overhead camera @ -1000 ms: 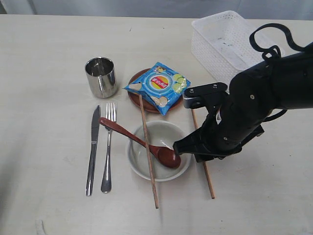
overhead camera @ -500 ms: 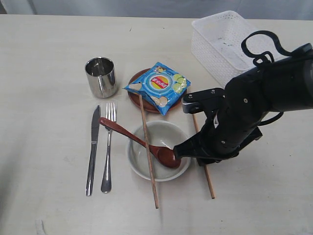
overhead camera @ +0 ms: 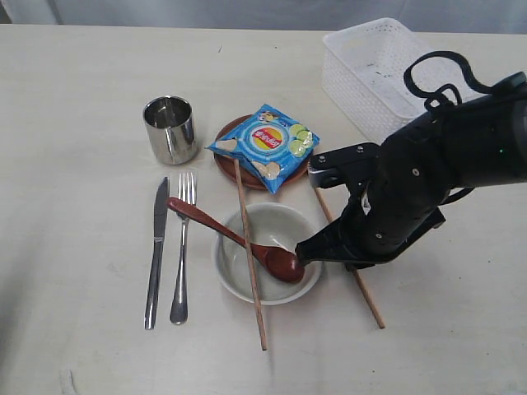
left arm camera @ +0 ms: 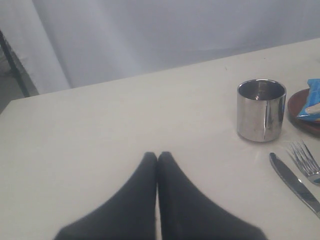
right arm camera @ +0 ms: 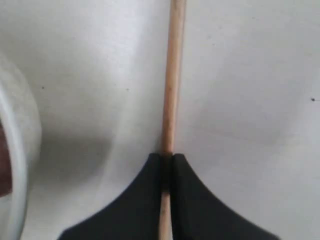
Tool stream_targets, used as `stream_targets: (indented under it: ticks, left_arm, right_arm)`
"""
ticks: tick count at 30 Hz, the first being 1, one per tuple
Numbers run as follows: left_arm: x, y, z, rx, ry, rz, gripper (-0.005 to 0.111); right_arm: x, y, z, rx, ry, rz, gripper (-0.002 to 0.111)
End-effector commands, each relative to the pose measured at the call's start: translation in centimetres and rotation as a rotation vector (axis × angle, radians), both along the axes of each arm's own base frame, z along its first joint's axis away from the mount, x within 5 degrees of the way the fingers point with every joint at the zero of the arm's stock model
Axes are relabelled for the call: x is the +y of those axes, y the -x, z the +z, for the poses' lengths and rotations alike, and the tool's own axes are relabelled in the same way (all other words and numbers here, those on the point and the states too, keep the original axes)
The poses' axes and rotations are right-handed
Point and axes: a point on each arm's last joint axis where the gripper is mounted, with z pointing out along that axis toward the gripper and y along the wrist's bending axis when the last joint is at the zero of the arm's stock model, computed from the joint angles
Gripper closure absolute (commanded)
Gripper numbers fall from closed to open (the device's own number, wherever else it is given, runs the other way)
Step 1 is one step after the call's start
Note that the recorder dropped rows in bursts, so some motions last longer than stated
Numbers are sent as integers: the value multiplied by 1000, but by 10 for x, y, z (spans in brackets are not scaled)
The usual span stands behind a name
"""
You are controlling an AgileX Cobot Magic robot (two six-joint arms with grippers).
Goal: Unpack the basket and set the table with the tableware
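Observation:
My right gripper [right arm camera: 166, 156] is shut on a brown chopstick [right arm camera: 172, 75], which lies slanted on the table [overhead camera: 82, 82] just right of the pale bowl [overhead camera: 284, 220]; its free end [overhead camera: 372, 309] pokes out from under the black arm [overhead camera: 412, 197]. The other chopstick [overhead camera: 250, 263] lies across the bowl, along with the dark red spoon [overhead camera: 212, 224]. Knife [overhead camera: 156, 247], fork [overhead camera: 181, 255] and steel cup [overhead camera: 170, 129] sit to the left. The reddish plate [overhead camera: 226, 160] lies under a blue chip bag [overhead camera: 268, 144]. The white basket [overhead camera: 350, 90] stands at the back right. My left gripper [left arm camera: 157, 155] is shut and holds nothing, away from the cup [left arm camera: 260, 110].
The right arm covers the table between the bowl and the basket. In the left wrist view the knife [left arm camera: 295, 182] and fork [left arm camera: 305, 160] lie nearer than the cup. A grey curtain hangs behind the table's far edge.
The right gripper's jaws have closed on the chopstick. That chopstick has swung, its near end moving right. The arm shifted slightly; nothing else moved.

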Motion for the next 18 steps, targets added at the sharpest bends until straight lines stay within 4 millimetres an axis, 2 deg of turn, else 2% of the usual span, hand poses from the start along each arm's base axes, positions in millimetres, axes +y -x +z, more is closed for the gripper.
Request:
stream_targets:
  ticks: [1, 12, 18]
  left_arm:
    - [0, 0, 0, -7, 14, 4, 107]
    - [0, 0, 0, -7, 14, 4, 107]
    - [0, 0, 0, -7, 14, 4, 107]
  right_arm:
    - [-4, 1, 7, -4, 19, -3, 109]
    - [-10, 9, 50, -94, -53, -14, 109]
    - [-2, 21, 71, -74, -209, -45, 109]
